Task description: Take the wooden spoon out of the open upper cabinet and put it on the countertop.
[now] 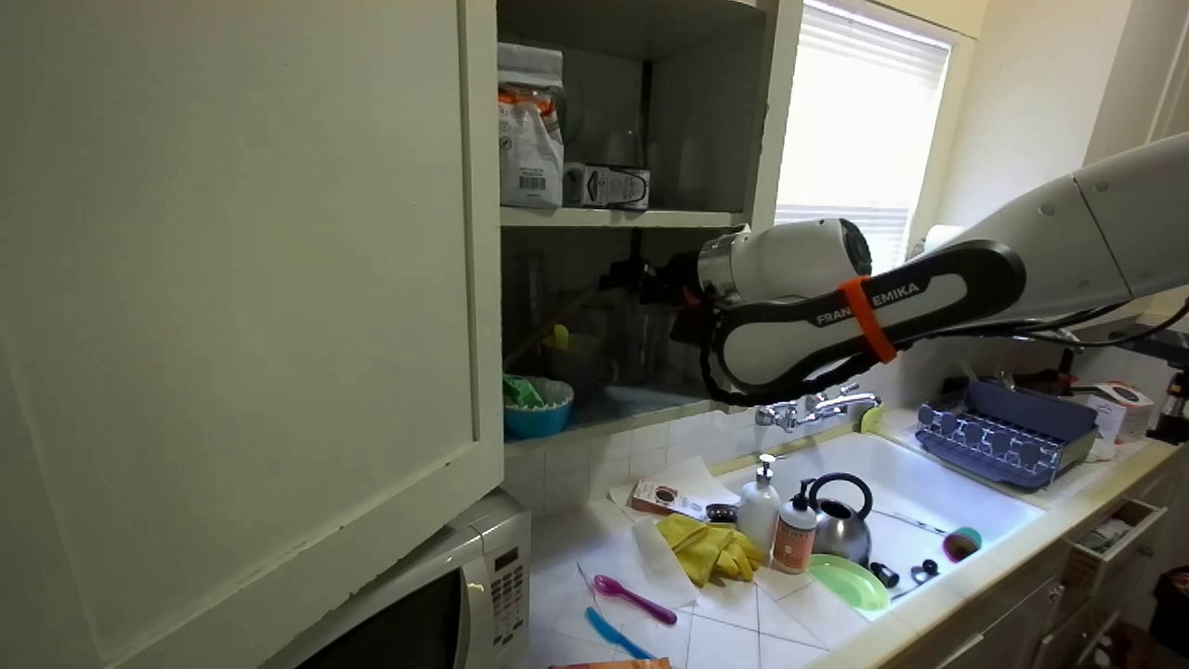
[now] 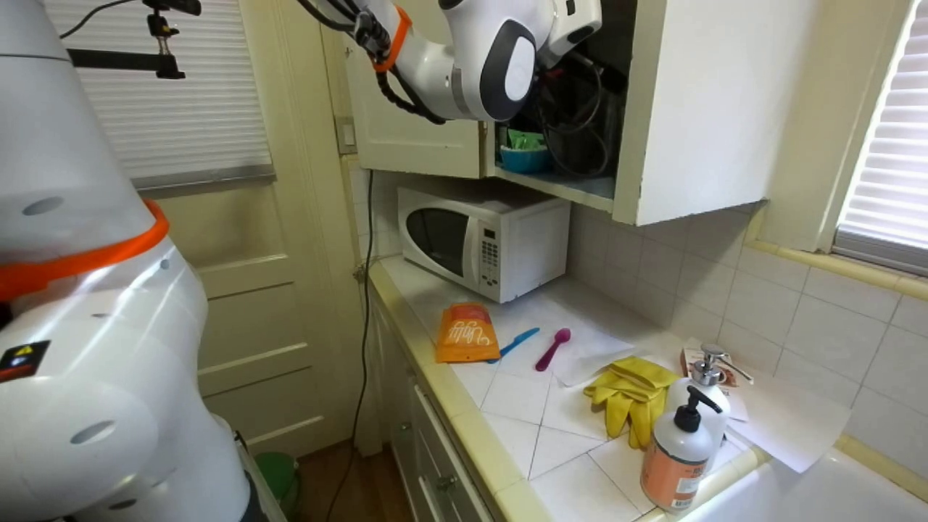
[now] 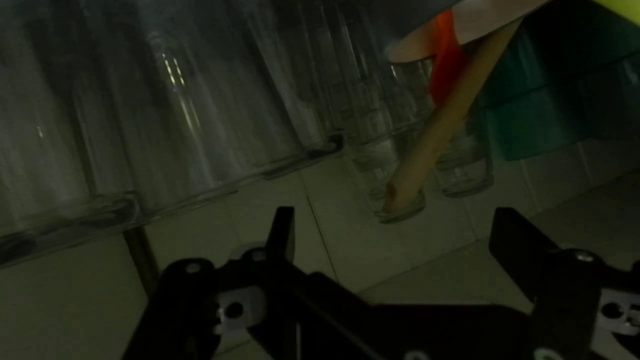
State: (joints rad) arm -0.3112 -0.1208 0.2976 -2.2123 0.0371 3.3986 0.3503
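The upper cabinet [image 1: 260, 232] stands open; its side wall [image 2: 718, 94] shows in an exterior view. The wooden spoon is inside, on the lower level. Its light-brown handle [image 3: 450, 120] slants across the wrist view, its free end pointing toward the gripper. It shows faintly as a slanting brown stick [image 1: 555, 321] in an exterior view. Its head cannot be made out. My gripper [image 3: 394, 215] is open and empty, the handle's end lying between and just beyond the fingertips in the picture. The gripper [image 1: 622, 276] reaches into the lower level. The white countertop [image 1: 725, 641] [image 2: 507, 406] lies below.
Clear glasses [image 3: 175, 110], a red utensil [image 3: 445, 60] and a teal bowl [image 1: 539, 409] crowd the lower level. A shelf edge [image 1: 622, 218] runs above the gripper. The microwave [image 2: 533, 239], yellow gloves [image 2: 631, 395], purple spoon [image 2: 554, 349] and orange bag [image 2: 467, 335] are on the counter.
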